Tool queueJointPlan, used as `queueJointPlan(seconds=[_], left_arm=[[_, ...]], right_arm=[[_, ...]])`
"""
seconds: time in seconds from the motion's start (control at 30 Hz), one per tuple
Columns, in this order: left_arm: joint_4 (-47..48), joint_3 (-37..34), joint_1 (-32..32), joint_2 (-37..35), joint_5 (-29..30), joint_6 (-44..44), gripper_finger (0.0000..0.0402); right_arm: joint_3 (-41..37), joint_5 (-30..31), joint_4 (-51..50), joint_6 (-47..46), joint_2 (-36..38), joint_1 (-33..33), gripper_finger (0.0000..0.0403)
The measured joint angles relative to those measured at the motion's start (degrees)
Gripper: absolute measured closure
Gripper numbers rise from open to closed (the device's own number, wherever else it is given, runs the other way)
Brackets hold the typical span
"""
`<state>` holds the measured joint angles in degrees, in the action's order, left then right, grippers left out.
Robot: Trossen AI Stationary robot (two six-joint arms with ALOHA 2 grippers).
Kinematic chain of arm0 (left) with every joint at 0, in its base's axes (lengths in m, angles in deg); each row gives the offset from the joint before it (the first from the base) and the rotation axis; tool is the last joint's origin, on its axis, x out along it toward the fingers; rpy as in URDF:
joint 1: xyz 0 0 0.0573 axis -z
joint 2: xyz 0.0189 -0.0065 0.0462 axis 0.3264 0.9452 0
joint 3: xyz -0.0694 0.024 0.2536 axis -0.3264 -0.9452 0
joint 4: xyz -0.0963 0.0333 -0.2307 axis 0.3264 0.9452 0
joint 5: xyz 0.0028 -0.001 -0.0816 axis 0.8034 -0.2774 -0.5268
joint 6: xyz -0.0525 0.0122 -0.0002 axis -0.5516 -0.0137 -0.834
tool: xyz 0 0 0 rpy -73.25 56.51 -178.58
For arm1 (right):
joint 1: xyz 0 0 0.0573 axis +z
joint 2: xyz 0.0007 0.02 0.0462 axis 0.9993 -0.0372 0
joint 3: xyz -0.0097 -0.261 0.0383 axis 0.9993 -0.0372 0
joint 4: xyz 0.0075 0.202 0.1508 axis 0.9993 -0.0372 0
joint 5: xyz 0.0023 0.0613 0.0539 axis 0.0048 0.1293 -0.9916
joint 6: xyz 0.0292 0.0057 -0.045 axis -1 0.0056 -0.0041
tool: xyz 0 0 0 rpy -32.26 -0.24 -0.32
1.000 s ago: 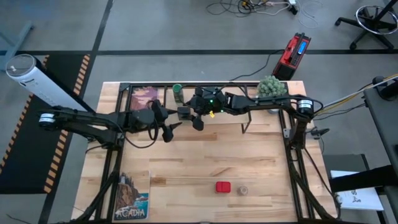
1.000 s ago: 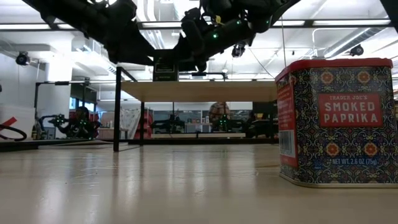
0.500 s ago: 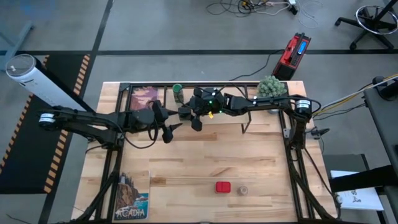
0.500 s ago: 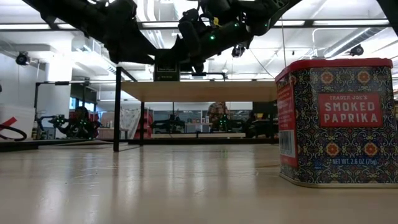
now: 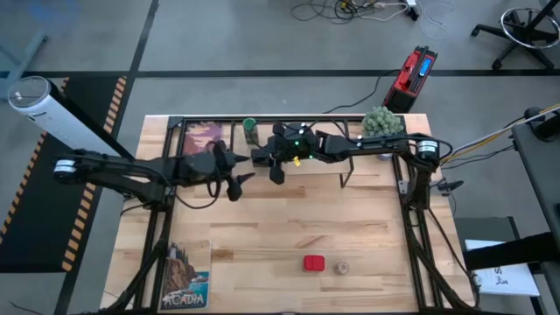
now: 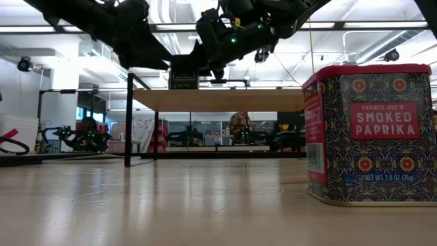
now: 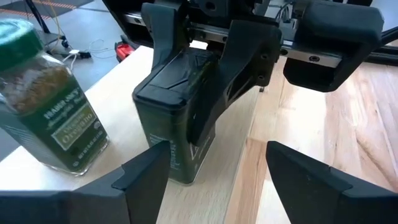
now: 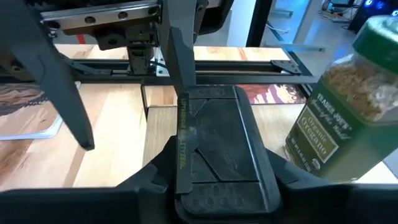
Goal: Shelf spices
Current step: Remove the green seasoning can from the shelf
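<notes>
The shelf (image 5: 350, 162) stands along the table's far edge. On its board stand the green-capped jar (image 5: 249, 128) and, nearer the middle, the squat dark jar (image 7: 177, 112), upright with its base on the wood. My right gripper (image 5: 264, 157) is shut on the dark jar. My left gripper (image 5: 241, 182) is open just to the jar's left and nearer side, its fingers apart from it. The red square tin (image 5: 314, 262) and the tiny tan jar (image 5: 342, 268) rest on the table near the front edge. My right gripper pinches the dark jar's upper part, just below its black lid (image 8: 217, 143), between its two fingers (image 7: 233, 81). The fingers reach in from the table's right, slanting downward. The jar stands upright with its base on the shelf's board (image 6: 218, 100).
A green potted plant (image 5: 382, 121) sits at the shelf's right end and a picture card (image 5: 203, 136) at its left. An Acadia book (image 5: 185, 278) lies at the table's near left corner. The shelf's black legs (image 6: 128, 119) stand on the table.
My right gripper has shut on the dark jar and taken hold of it. The jar has stayed upright on the shelf's board.
</notes>
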<state>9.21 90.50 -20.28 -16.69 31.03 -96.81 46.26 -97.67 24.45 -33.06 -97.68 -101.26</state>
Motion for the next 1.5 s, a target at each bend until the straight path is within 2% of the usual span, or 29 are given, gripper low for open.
queueJointPlan(seconds=[0.2, 0.5, 0.7, 0.8, 1.07, 1.27, 1.5], left_arm=[[7.44, 3.53, -0.01, -3.73, 0.09, 0.01, 0.0149], [11.68, 5.75, 0.56, -6.77, 0.02, -0.89, 0.0154], [13.6, 5.64, 0.69, -7.73, 0.02, -1.51, 0.0153], [13.55, 5.62, 0.71, -8.31, 0.02, -1.71, 0.0152], [16.7, 5.58, 0.71, -10.41, 0.02, -1.74, 0.0161], [18.1, 5.58, 0.71, -12.86, 0.04, -2.15, 0.0159], [18.18, 5.58, 0.71, -14.87, 0.04, -2.15, 0.0163]], right_arm=[[0.0, 0.02, -0.75, 0.25, 1.79, 0.0, 0.0265], [-0.01, 0.05, -5.15, 0.79, 5.0, 1.01, 0.0295], [0.0, 0.02, -7.92, 0.92, 8.48, 3.61, 0.0272], [0.0, 0.09, -9.85, 0.88, 10.07, 5.47, 0.0266], [0.02, 0.58, -10.95, -0.66, 11.07, 13.32, 0.0289], [0.02, 0.79, -11.64, -4.2, 10.99, 19.15, 0.0269], [-1.69, 7.0, -10.6, -6.28, 10.94, 25.97, 0.0274]])
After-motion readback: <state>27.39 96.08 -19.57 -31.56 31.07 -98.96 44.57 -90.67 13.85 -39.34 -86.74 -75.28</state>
